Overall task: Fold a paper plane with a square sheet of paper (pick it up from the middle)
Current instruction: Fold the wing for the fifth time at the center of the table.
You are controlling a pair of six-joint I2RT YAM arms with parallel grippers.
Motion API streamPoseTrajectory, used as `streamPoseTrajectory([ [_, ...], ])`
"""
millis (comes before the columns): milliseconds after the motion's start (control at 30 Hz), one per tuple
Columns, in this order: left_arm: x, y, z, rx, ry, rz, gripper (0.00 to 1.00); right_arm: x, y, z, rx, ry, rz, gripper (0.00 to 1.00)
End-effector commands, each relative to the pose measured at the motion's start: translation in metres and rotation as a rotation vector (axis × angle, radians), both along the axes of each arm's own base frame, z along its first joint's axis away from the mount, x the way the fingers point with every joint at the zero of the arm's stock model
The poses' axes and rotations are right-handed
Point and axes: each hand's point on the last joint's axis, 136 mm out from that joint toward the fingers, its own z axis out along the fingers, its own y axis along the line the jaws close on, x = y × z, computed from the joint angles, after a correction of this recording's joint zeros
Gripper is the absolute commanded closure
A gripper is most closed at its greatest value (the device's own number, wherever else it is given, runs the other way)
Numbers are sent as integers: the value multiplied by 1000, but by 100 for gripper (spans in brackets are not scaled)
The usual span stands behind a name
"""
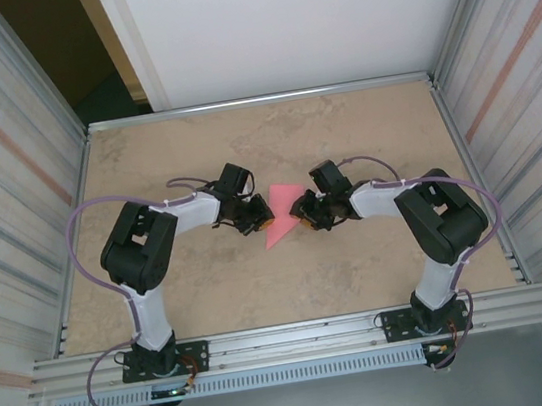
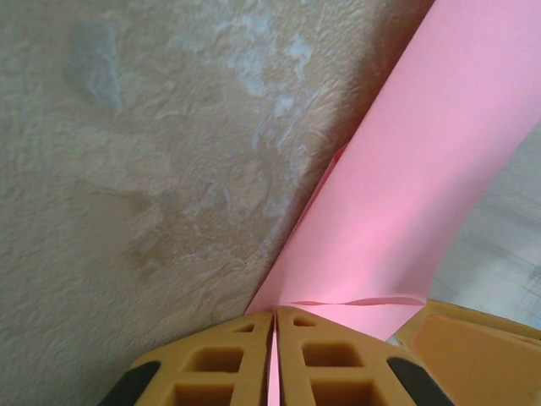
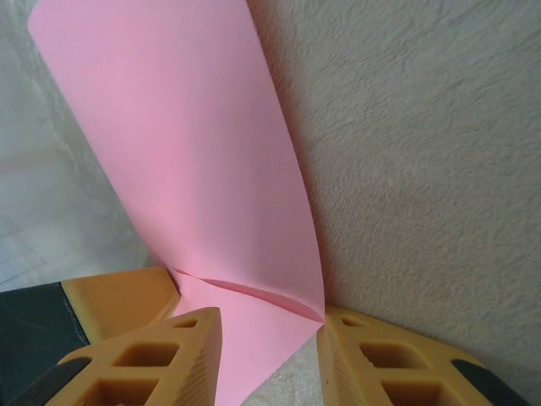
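the pink sheet of paper (image 1: pixel 280 210) is sitting in the middle of the worktop (image 1: pixel 362 130), already part folded, so that from above it is showing as a pointed shape, wide at the far end and narrowing to a tip toward the near edge. it is lying squarely between the two tools, which are meeting it from either side. the left tool (image 1: pixel 252 222) is touching its left edge, and up close on that wrist the two yellow fingers (image 2: pixel 220 364) are pressing together with only a thin line of pink running between them, so it is pinching the paper tight while a curved flap is rising away over the mottled beige surface. the right tool (image 1: pixel 303 216) is coming in at the paper's right edge, and from its own wrist the fingers (image 3: pixel 169 355) are standing partway apart with a creased fold of the sheet lying in the gap between them; the rest of the sheet is curling upward and away. i cannot tell whether those fingers are actually pressing on it. the left arm (image 1: pixel 142 251) and the right arm (image 1: pixel 440 220) are both bending inward from their bases at the near rail, elbows pointing outward, each trailing a purple cable (image 1: pixel 78 230). pale striped, fabric-like walls (image 1: pixel 4 170) are enclosing the worktop on the left and right.
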Motion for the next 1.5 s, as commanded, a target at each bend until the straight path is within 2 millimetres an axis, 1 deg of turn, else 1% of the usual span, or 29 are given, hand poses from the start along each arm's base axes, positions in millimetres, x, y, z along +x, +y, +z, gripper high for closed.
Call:
streamPoseTrajectory([
  [0,-30,24,-37,112,138,10,89,5,2,-5,-7,4,4,65],
  [167,-30,25,-38,116,140,8,89,11,9,5,40,-42,21,71],
  [333,-29,26,-38,120,140,8,89,13,9,19,73,-107,19,73],
  [400,-30,25,-38,119,143,8,89,13,9,21,83,-121,19,73],
  [500,-29,25,-38,117,142,6,89,14,11,21,99,-120,21,74],
  [600,-28,24,-36,116,137,4,89,13,12,16,100,-106,22,78],
  [700,-25,23,-31,104,119,-1,88,12,11,11,91,-93,23,83],
  [800,-16,19,-15,78,58,-23,86,10,9,9,72,-84,24,90],
  [933,1,9,23,35,-82,-81,81,10,6,12,58,-89,20,96],
  [1033,9,5,50,12,-216,-141,77,12,3,18,51,-104,5,98],
  [1133,10,2,68,17,-351,-220,72,14,-5,28,49,-120,-31,99],
  [1200,8,1,76,39,-443,-281,68,14,-12,33,51,-121,-59,99],
  [1333,-2,-9,84,79,-613,-415,53,15,-24,41,69,-96,-124,99],
  [1467,-9,-24,90,103,-761,-541,48,16,-29,46,86,-77,-154,99],
])
